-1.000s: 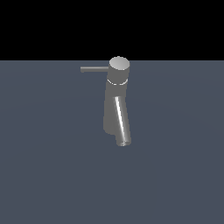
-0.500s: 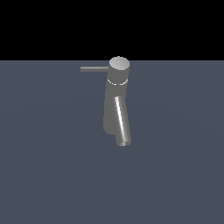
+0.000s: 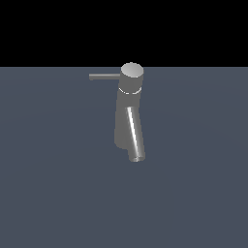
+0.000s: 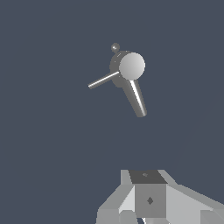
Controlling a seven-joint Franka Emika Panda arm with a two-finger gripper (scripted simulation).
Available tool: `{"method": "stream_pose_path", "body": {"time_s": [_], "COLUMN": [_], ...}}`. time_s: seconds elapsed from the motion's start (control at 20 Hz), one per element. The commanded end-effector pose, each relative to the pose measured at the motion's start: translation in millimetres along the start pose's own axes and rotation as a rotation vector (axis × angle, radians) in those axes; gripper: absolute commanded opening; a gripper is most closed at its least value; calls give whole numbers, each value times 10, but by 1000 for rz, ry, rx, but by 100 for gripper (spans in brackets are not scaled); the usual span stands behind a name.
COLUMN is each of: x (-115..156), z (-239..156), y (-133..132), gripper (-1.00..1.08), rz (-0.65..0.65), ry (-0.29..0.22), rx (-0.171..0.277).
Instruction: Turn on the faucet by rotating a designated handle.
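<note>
**Faucet alone on a dark floor, gripper well short of it**

A flat slate-blue surface (image 3: pixel 48 193) fills the scene, matte and featureless. On it stands the faucet (image 3: pixel 127 116) — a smooth, grey, metallic upright cylinder with a round, flat-topped cap. From the body a thicker tube, the spout (image 3: pixel 134 138), slants downward, ending in an open mouth. From the cap the handle (image 3: pixel 104 76), a thin straight rod, sticks out sideways toward the exterior view's left.

In the wrist view the gripper (image 4: pixel 148 205) shows only as pale, boxy housing, well apart from the faucet; its fingertips are cut off, so whether they are spread or pressed together cannot be told.

Risk, as a judgement: the slim, polished rod sits near the spout — an approach could catch the wrong tube, or slip off the rod.
</note>
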State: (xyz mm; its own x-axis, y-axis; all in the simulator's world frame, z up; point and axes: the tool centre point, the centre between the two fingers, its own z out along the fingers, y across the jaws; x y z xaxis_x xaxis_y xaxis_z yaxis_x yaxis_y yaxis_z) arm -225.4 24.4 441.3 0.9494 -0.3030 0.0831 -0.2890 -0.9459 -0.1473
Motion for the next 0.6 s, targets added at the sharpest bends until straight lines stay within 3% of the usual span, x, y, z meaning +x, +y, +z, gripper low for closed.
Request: {"method": "stream_pose_path", "body": {"time_s": [0.0,0.55], "x": [36,262], "z": [125,619], "y": [-57,-298], "gripper": [-100,-100], "rz": [66,335], "ry": [20,104], "rx": [21,106]}}
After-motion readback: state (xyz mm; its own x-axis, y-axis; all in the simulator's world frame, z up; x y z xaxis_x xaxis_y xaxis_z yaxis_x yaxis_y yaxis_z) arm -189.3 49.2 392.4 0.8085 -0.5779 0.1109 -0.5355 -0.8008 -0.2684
